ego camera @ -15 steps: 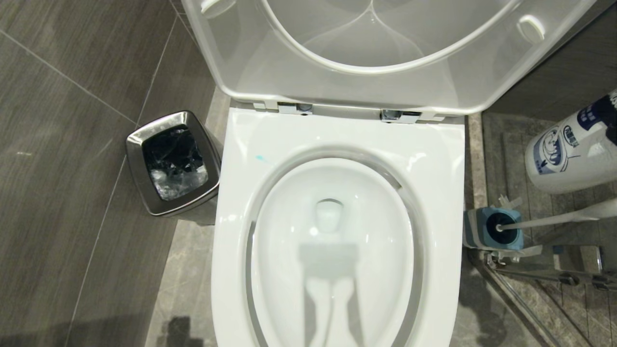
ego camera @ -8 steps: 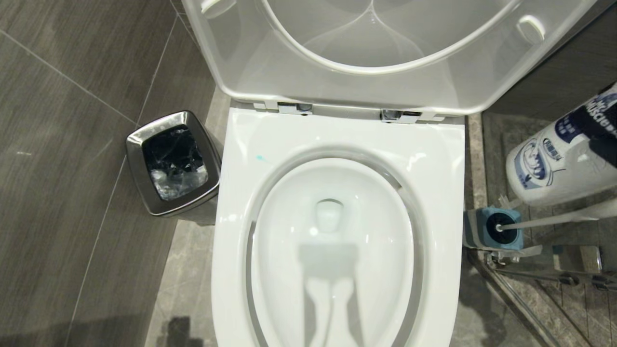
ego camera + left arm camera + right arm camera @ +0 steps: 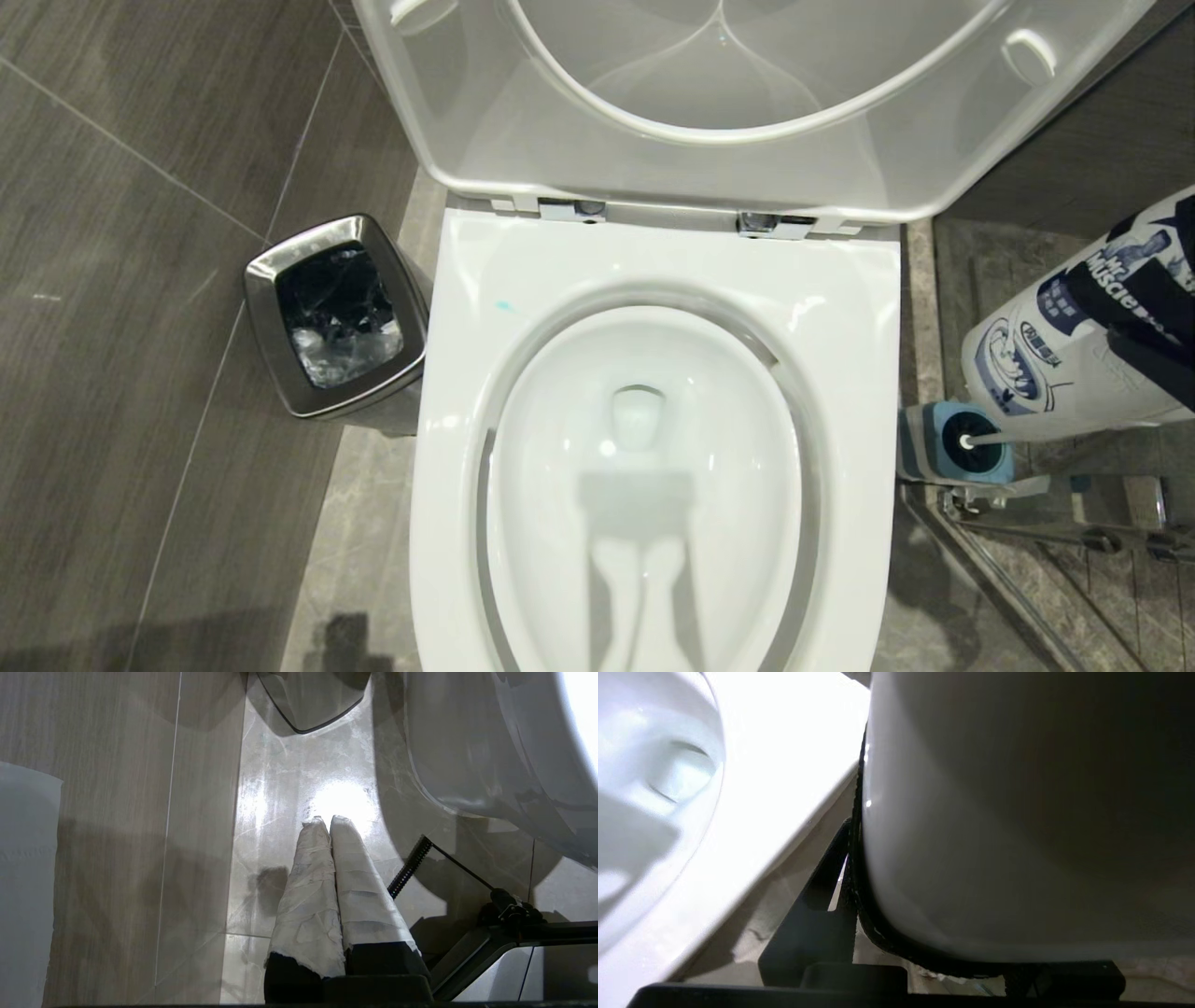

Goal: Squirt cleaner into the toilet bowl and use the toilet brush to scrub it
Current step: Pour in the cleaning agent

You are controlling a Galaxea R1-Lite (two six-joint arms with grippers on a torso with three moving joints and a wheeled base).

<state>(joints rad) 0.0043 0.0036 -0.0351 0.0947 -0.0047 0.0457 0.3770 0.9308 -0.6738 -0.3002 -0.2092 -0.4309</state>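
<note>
Glossy white ceramic toilet bowl [image 3: 845, 308], seat and lid raised; small teal cleaner spot [image 3: 504, 305] on rim. White-handled toilet brush [image 3: 990, 436] stands in holder beside it.

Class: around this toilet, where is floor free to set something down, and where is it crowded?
Free: grey tile floor left of the steel bin. Crowded: right of the toilet bowl, with brush holder, toilet brush and cleaner bottle in the right gripper.
</note>
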